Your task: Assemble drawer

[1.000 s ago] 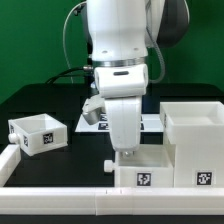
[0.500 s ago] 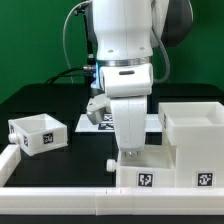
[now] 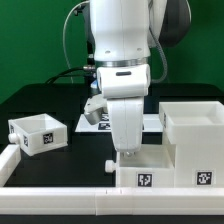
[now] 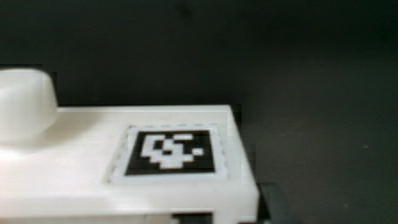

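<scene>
Here, two smooth white plastic drawer parts show. One large stepped cabinet [image 3: 190, 150] stands at the lower right of the exterior view, with two black-and-white square tags [image 3: 143, 180] on its front. One small open-topped box [image 3: 55, 137] lies at middle left, well apart. The single white gripper [image 3: 127, 152] is closed over the cabinet's lower step; whether it pinches anything cannot be told.

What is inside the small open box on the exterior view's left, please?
The small box shows only bare white inner walls; its front wall hides the floor.
</scene>
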Controlling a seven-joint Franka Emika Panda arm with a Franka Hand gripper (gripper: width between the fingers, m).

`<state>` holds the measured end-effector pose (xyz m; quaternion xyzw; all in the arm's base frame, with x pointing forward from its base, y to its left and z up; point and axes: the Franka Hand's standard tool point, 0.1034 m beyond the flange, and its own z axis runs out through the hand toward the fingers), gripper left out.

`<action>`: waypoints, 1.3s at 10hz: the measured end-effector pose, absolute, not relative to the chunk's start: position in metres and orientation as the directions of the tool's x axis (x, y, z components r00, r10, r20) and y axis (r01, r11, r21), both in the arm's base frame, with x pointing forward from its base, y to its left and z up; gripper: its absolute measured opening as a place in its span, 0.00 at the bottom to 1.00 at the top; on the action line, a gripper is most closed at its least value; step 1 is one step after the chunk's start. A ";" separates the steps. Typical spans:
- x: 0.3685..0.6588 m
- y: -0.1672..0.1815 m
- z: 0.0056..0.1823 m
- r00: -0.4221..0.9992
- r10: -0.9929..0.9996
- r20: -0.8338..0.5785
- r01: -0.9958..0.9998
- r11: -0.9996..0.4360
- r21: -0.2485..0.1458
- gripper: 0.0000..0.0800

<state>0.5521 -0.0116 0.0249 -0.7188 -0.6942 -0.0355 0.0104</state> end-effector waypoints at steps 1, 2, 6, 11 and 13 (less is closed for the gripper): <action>0.552 -0.011 0.025 0.034 0.997 0.066 0.999 -0.036 0.035 0.05; 0.552 -0.011 0.025 0.034 0.997 0.066 0.999 -0.036 0.035 0.05; 0.552 -0.012 0.025 0.016 0.998 0.065 0.999 -0.019 0.036 0.05; 0.553 -0.010 0.027 0.000 0.998 0.063 0.999 -0.002 0.037 0.05; 0.553 -0.013 0.027 0.008 0.998 0.063 0.999 -0.011 0.037 0.05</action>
